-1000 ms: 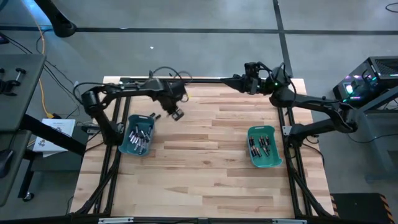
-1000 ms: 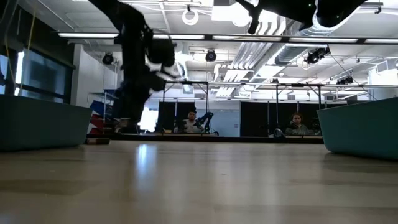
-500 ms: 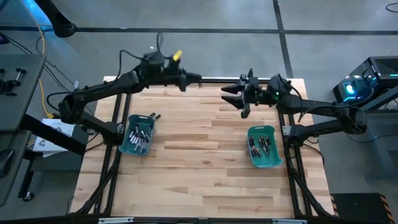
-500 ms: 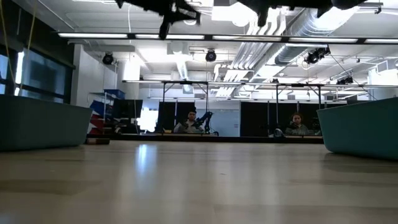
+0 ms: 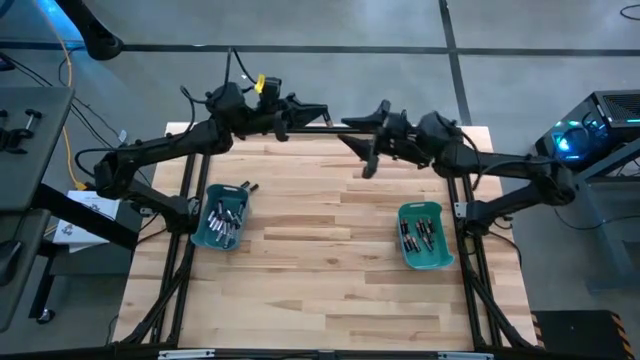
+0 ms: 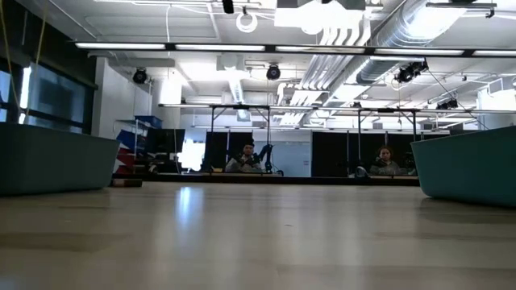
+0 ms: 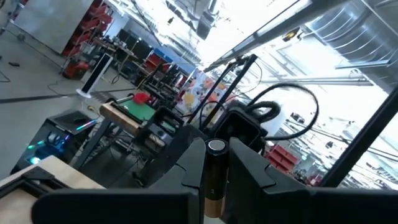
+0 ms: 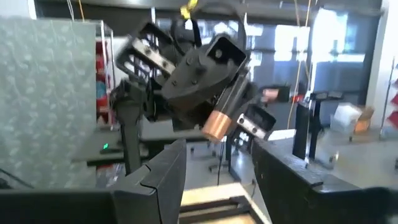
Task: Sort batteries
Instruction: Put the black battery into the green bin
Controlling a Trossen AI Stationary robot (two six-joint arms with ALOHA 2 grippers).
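Battery (image 7: 214,177), dark with a copper-brown end, sits pinched in left gripper (image 7: 216,186).

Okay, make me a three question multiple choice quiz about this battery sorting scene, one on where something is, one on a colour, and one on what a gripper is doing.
1. Where is the left gripper?
A. Raised at the table's far edge, facing the right gripper
B. Inside the left bin
C. Resting on the floor

2. What colour are the two bins?
A. Red
B. Teal
C. White

3. What is the left gripper doing?
A. Hanging open and empty
B. Clamping a battery
C. Gripping a bin's rim

Answers: 1 A, the overhead view shows both grippers nearly tip to tip at the far edge. 2 B, both bins, including the right bin, are teal. 3 B, the left wrist view shows a dark, copper-ended battery between its fingers.
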